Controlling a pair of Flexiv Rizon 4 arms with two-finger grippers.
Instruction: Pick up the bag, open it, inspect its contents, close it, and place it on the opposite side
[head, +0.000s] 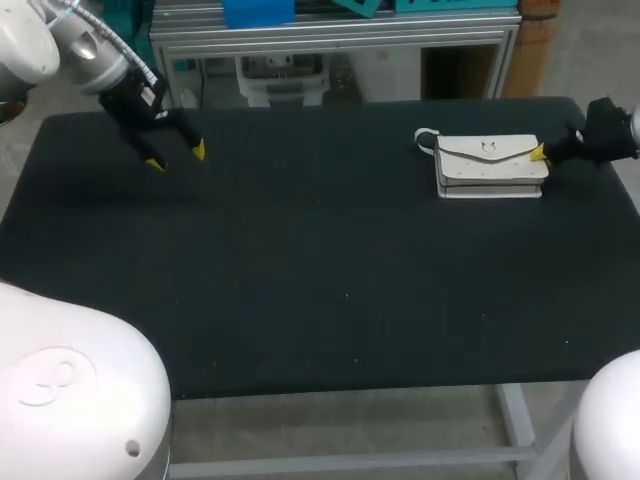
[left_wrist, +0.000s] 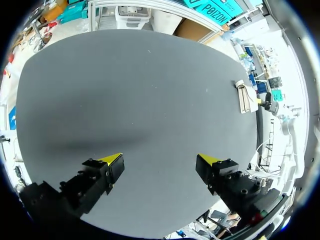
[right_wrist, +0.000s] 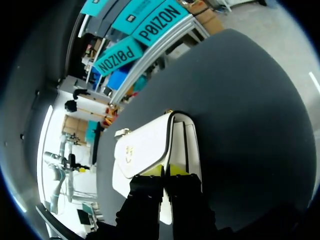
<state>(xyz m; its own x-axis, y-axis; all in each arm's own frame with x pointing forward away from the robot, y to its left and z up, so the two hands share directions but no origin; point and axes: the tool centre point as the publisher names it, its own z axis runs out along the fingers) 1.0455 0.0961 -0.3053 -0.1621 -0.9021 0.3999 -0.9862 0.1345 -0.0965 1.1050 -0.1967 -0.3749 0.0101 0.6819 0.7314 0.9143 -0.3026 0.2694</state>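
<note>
Bag: you have a white flap handbag (head: 490, 165) lying on the black table (head: 300, 280) at its right side, toward the far edge, flap shut with the clasp facing up.
Long axis: it runs left to right across the table in the head view, so one short end points at your right arm and the other, with a small loop, toward the middle.
Right gripper: your right gripper (head: 541, 153) sits at the bag's right end. In the right wrist view the two yellow tips (right_wrist: 165, 170) are pressed close together at the bag's (right_wrist: 150, 150) top edge near the flap seam; they seem pinched on that edge, though what lies between them is hidden.
Left gripper: your left gripper (head: 175, 156) hangs over the far left of the table, fingers spread wide with nothing between them (left_wrist: 160, 162). From there the bag (left_wrist: 246, 97) is well apart, across the table.
Nearer arm: the right, by far.
Stage: shut bag on the right fits either a pick-up or a set-down; which side it came from can't be told.
Opposite side: if the bag belongs here, that is under your left gripper.
</note>
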